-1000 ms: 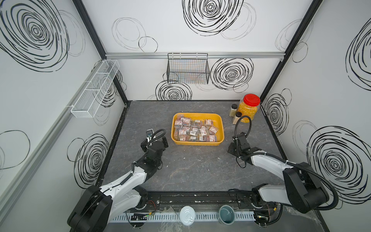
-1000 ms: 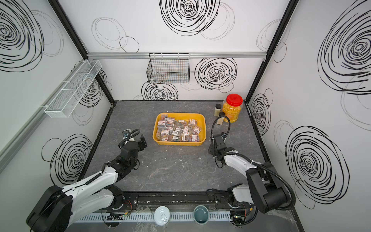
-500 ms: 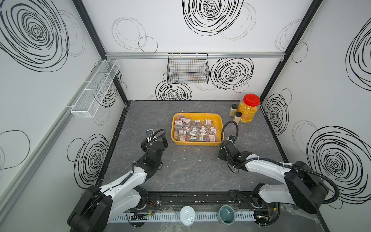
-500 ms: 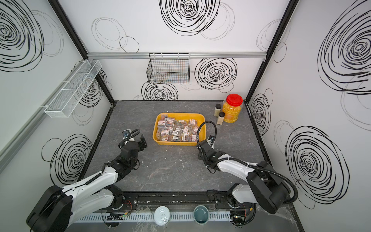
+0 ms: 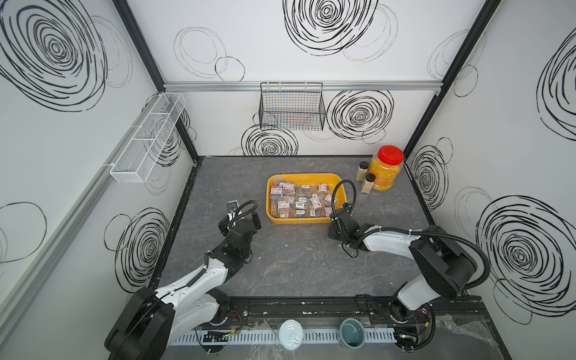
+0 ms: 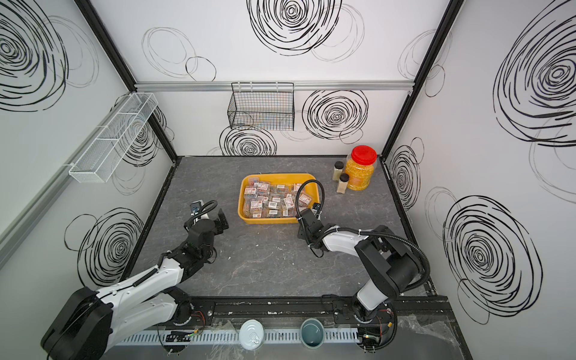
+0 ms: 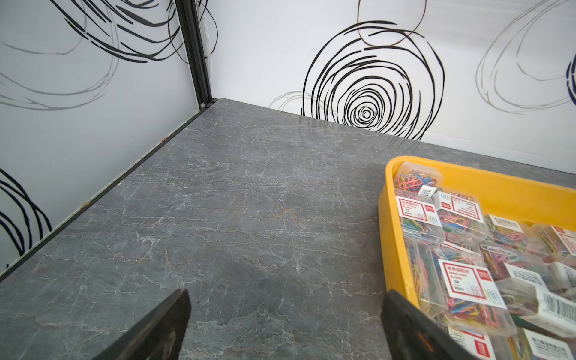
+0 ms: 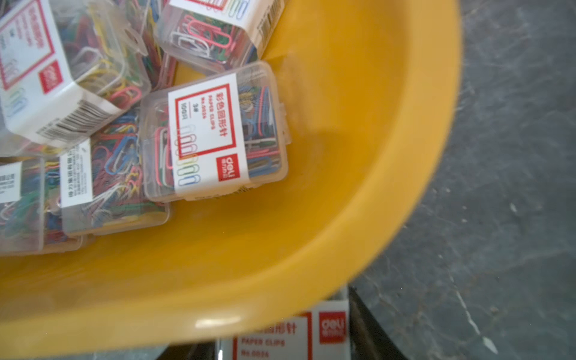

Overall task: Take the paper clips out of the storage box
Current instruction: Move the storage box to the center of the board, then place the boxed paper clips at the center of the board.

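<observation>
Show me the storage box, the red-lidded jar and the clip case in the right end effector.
storage box point(image 5: 299, 220): in a top view, its near wall.
red-lidded jar point(image 5: 390, 154): in a top view, centre of the lid.
clip case point(image 8: 280, 336): right wrist view, its white label.

We hold our left arm stretched forward and low, elbow bent, wrist about level. Our left hand stands wide open, with nothing between its two dark fingers. Our right arm reaches inward from its base, forearm nearly level and wrist bent down, so that our right hand points downward. In the right wrist view its fingers clamp a paper clip case, seen only in part.
</observation>
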Controlling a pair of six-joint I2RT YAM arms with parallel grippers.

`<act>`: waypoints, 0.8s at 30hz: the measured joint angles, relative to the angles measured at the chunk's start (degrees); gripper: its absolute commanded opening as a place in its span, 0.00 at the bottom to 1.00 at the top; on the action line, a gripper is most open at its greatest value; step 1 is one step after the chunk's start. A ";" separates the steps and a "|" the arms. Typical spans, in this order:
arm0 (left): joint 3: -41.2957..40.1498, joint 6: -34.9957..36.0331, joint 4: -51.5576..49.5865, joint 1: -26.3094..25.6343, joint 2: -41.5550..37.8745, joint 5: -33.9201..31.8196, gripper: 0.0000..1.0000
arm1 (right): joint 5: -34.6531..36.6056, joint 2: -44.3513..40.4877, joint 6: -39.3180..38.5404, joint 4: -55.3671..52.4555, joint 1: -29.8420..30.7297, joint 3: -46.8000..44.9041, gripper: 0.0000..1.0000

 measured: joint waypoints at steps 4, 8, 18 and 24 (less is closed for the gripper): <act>0.00 0.00 0.00 0.00 0.00 -0.07 0.99 | -1.16 2.67 -0.68 2.03 -1.29 2.27 0.26; 0.02 0.00 0.00 0.00 0.33 -0.26 0.99 | -1.27 4.85 -2.71 2.25 -1.57 4.46 0.29; 0.02 0.00 -0.52 -0.04 0.96 -0.35 0.99 | -0.33 1.68 -10.16 1.11 -2.95 1.09 0.41; 0.02 -0.02 -0.55 -0.15 0.96 -0.44 0.99 | -2.84 -3.82 -12.76 0.07 -8.20 -3.91 0.46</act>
